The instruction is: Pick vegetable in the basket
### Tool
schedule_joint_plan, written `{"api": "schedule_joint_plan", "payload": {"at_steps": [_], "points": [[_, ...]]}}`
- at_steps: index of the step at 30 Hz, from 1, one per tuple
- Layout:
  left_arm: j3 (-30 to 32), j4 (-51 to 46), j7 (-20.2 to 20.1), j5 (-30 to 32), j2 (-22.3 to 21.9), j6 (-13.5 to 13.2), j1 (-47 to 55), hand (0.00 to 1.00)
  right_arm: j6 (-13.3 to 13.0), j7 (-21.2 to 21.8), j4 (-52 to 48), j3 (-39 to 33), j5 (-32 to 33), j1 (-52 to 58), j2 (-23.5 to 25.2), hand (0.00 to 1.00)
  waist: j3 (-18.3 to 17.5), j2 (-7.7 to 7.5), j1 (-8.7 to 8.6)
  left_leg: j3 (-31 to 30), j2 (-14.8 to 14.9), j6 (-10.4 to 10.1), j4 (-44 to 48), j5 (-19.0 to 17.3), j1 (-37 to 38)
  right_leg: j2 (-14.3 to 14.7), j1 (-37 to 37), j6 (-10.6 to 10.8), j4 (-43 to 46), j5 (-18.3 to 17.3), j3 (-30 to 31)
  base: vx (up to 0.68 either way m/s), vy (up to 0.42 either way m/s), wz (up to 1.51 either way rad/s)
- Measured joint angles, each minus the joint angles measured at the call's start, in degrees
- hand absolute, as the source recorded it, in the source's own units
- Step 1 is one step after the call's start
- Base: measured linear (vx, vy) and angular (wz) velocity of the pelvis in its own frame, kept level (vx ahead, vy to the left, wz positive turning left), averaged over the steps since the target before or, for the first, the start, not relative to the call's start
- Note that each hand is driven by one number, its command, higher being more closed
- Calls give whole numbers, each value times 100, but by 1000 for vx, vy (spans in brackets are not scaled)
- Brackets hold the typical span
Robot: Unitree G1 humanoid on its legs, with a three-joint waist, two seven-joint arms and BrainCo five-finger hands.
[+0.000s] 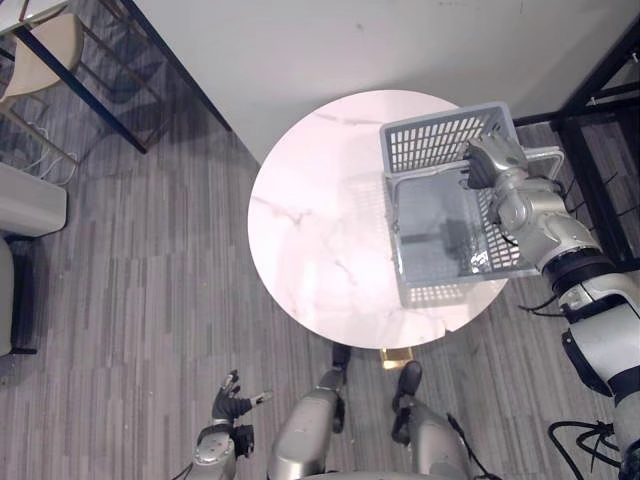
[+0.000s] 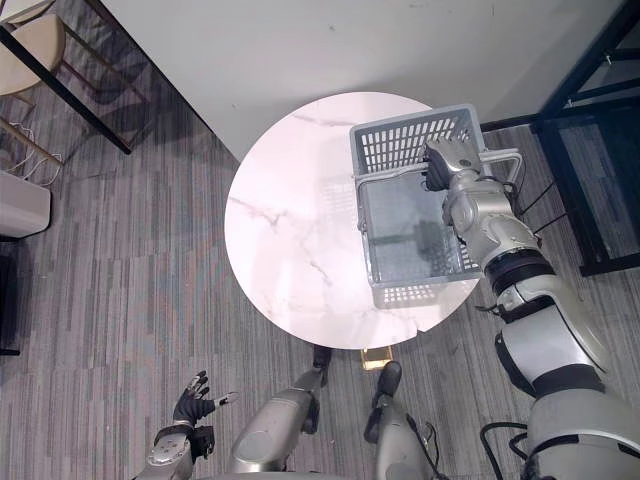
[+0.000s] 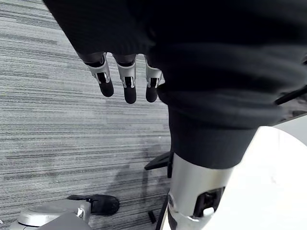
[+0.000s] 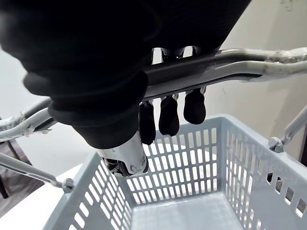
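A grey plastic basket (image 1: 440, 140) with metal handles hangs over the right side of the round white marble table (image 1: 310, 230). Its inside looks bare, and I see no vegetable. My right hand (image 1: 490, 160) is at the basket's raised handles. In the right wrist view its fingers (image 4: 169, 115) curl round the handle bars (image 4: 230, 64), so it is shut on them. Whether the basket rests on the table or hangs just above it I cannot tell. My left hand (image 1: 232, 403) hangs low above the floor, its fingers (image 3: 125, 79) straight and holding nothing.
A black metal shelf frame (image 1: 600, 90) stands close to the right of the table. A chair and a dark-legged table (image 1: 40, 50) are at the far left, with a white unit (image 1: 25, 200) below them. A white wall runs behind the round table.
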Motion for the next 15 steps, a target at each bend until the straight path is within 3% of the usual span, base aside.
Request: {"api": "schedule_joint_plan", "payload": {"at_steps": [6,9,11,13,15], "points": [[5,-123,-22,54,-2,21,1,0,16,14,-1189,-1313,898,1694,-27,100,-17,-70,-344,2,-12,-5,-5,-5,231,-12,244,32,-13,-14,-12,7,-5,1],[44,-236,-109,172,9,91,26,0,32,123,-1905,-1969,1123,2773,132,100,-71,-193,-482,53,10,-25,-7,-22,395,9,408,78,-80,10,37,-12,0,-9],[120,-310,-151,220,14,161,81,0,35,137,-2203,-2477,1197,3448,409,100,-229,-330,-533,132,28,-52,-7,-50,458,7,443,82,-105,9,108,4,9,-14],[257,-453,-195,221,46,200,210,0,37,236,-2568,-3106,1616,4229,817,100,-476,-498,-718,200,38,-62,-7,-89,504,10,495,85,-179,10,163,24,9,-15],[371,-595,-273,219,50,222,302,0,37,254,-2765,-3586,2018,4730,1147,100,-648,-575,-774,316,41,-55,-6,-139,564,12,497,98,-184,19,296,37,17,-33]]}}
